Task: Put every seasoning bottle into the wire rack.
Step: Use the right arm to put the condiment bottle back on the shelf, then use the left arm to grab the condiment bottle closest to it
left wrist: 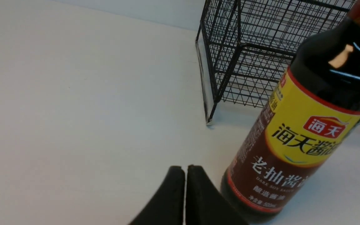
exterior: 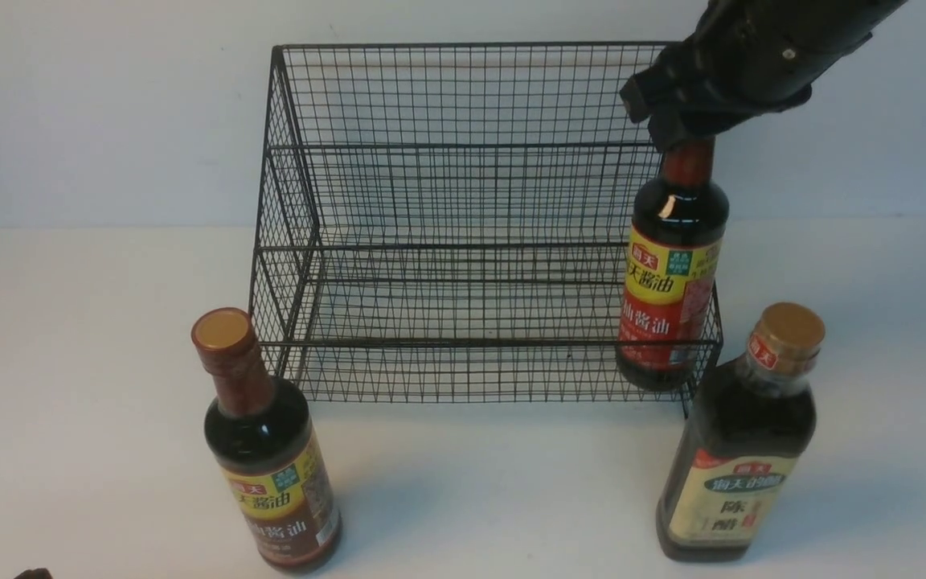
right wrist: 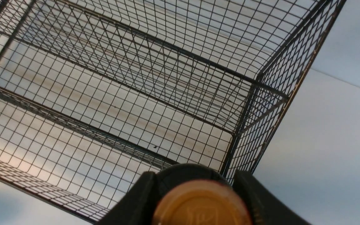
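Standing in the rack's (exterior: pixel 447 201) front tier, right end, the first bottle (exterior: pixel 668 281) is clamped at its neck by the right gripper (exterior: pixel 684 135), perhaps touching down. The second bottle (exterior: pixel 274 458) and broad bottle (exterior: pixel 740 458) stand outside on the table (exterior: pixel 495 490). Left wrist: left gripper (left wrist: pixel 185 170) pinched shut beside the second bottle (left wrist: pixel 298 140). Right wrist: fingers (right wrist: pixel 141 197) flank the cap (right wrist: pixel 202 203).

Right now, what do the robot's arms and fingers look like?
The right arm is a bulky matte black housing with one small silvery screw. The right fingers are thick, smooth and black. The left fingers are black wedges tapering to rounded tips. No cables or markings show.
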